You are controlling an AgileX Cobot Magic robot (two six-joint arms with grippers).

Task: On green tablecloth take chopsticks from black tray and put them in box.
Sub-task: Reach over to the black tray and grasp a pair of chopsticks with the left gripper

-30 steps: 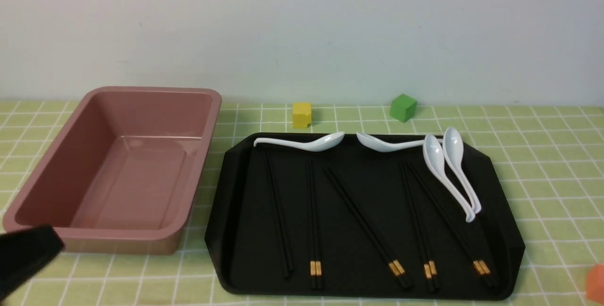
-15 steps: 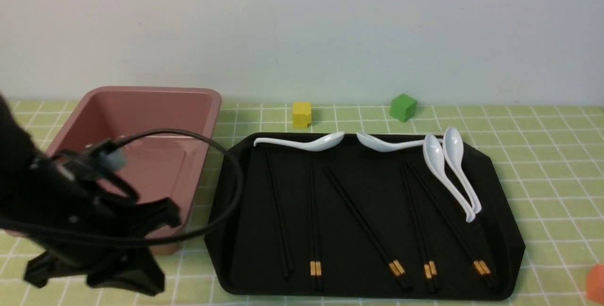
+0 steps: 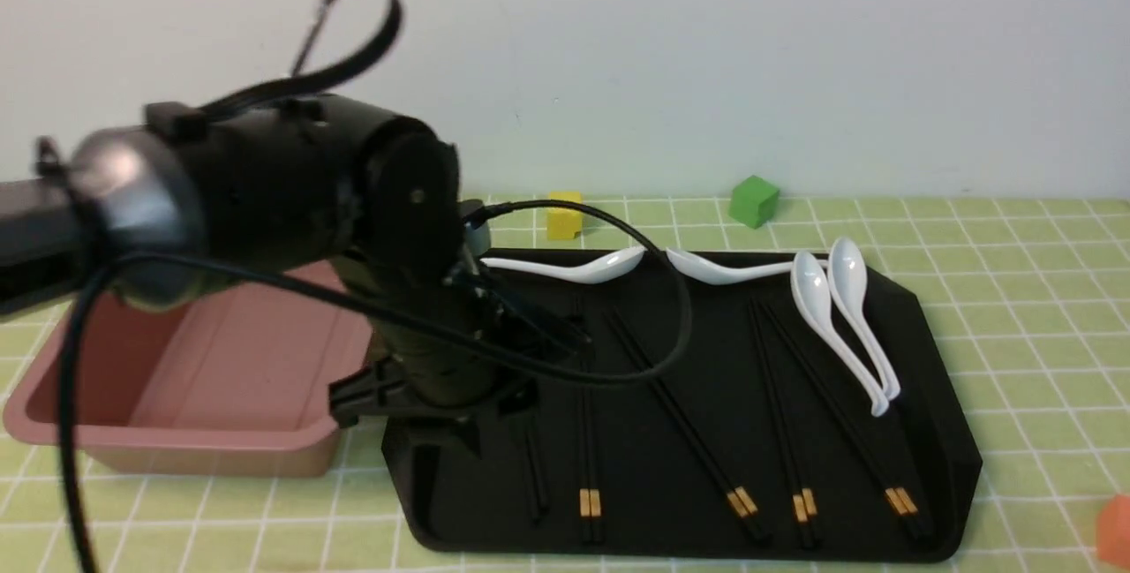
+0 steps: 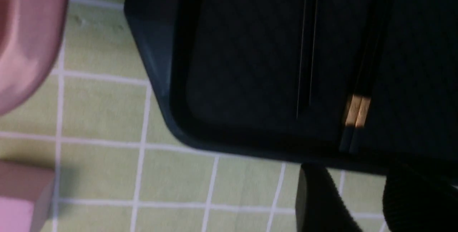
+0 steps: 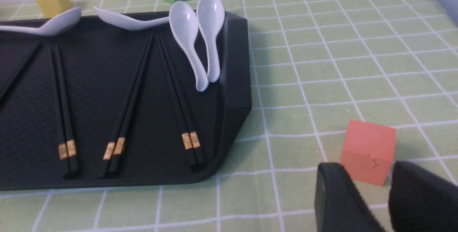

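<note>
so the left arm [image 3: 265, 193] reaches across the pink box [image 3: 177, 445] and hangs over the left end of the black tray [image 3: 653, 502], with its cable [image 3: 685, 317] looping out above the tray. In the left wrist view the left hand [image 4: 365, 207] has its fingers [image 4: 318, 207] parted a bit with nothing between them, hovering by the tray's near left corner

the all-black chopsticks [image 3: 535, 480] lie flat in the tray as the leftmost pair, running front to back. In the front view their far part is hidden behind the arm. The other four pairs, the gold-banded chopsticks [image 3: 740, 500], lie to their right, the nearest one just beside them. Four white spoons [image 3: 565, 270] sit along the tray's far edge and right side

the box stands on the green tablecloth [image 3: 1015, 308] just left of the tray, with a strip of cloth showing between them

the right hand [image 5: 384, 203] is low over the cloth, well right of the tray. Its fingers are only slightly apart and grip nothing, and an orange cube [image 5: 368, 151] sits just beyond them. A yellow cube [image 3: 565, 214] and a green cube [image 3: 753, 200] sit on the cloth behind the tray
</note>
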